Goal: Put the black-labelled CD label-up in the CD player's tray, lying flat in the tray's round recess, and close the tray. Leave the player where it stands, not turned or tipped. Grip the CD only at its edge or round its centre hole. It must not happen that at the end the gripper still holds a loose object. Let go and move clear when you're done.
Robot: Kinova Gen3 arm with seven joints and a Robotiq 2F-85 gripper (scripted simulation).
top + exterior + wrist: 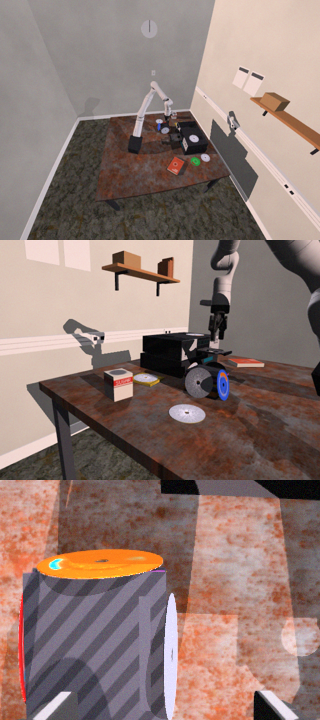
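Observation:
A dark striped block point(95, 645) stands on the table with discs leaning on its sides. An orange disc point(100, 564) leans against its far side. A pale disc point(169, 655) stands on edge against its right side, and a red disc edge point(22, 655) shows at its left. From the exterior view the block shows a silver-faced disc point(198, 382) and a blue disc point(222, 384). I see no black label from here. My gripper point(165, 707) is open and empty above the block, the pale disc's edge below between the fingers. It also shows in the exterior view point(218, 336). The black CD player point(175, 348) has its tray point(214, 351) out.
A silver disc point(187, 414) lies flat near the block. A sugar box point(118, 384) and a disc on a yellow case point(146, 382) stand by the player. A disc point(192, 138) lies on the player's top. A red case point(176, 165), a green disc point(195, 161) and a silver disc point(205, 157) lie beyond.

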